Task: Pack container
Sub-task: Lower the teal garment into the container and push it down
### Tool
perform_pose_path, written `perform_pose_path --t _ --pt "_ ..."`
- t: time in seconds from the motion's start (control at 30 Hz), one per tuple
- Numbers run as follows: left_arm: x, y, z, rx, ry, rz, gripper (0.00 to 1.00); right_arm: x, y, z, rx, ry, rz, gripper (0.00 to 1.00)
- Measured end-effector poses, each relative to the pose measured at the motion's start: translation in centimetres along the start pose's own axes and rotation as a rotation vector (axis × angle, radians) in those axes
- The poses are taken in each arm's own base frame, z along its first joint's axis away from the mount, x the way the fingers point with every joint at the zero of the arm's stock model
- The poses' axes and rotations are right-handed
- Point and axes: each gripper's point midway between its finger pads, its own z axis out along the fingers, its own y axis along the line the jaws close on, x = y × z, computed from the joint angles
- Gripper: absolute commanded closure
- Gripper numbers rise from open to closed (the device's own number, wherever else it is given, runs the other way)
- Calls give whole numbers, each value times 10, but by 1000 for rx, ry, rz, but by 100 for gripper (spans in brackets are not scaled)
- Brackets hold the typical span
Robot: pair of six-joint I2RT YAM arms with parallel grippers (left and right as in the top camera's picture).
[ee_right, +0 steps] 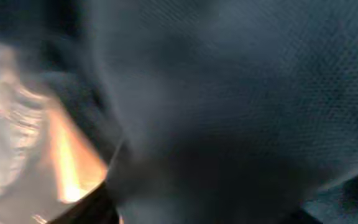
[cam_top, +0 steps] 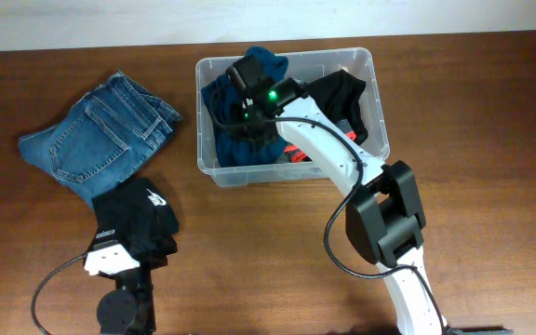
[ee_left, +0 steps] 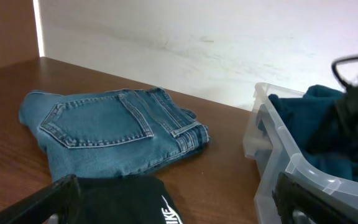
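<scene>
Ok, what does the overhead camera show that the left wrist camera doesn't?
Only overhead: an orange-red item inside the container. Both: the right arm stretched into the container, the pale wall behind the table, the folded jeans, the teal garment in the container, and the black garment with white print.

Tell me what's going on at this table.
The right arm is reaching into the clear container, with the right gripper down among a teal garment inside. Whether its jaws are open or shut does not show. A black cloth is draped at the tub's far right corner. The left gripper hangs open above a black logo garment on the table, beside folded jeans, both outside the container.
</scene>
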Motion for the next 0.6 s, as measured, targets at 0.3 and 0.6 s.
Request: perform_pose_path --t 0.3,0.6 --pt "0 0 0 0 0 0 1 -48 37 -48 -84 -163 -179 38" --pt "0 0 0 0 0 0 1 -96 18 -80 -66 -290 -171 38"
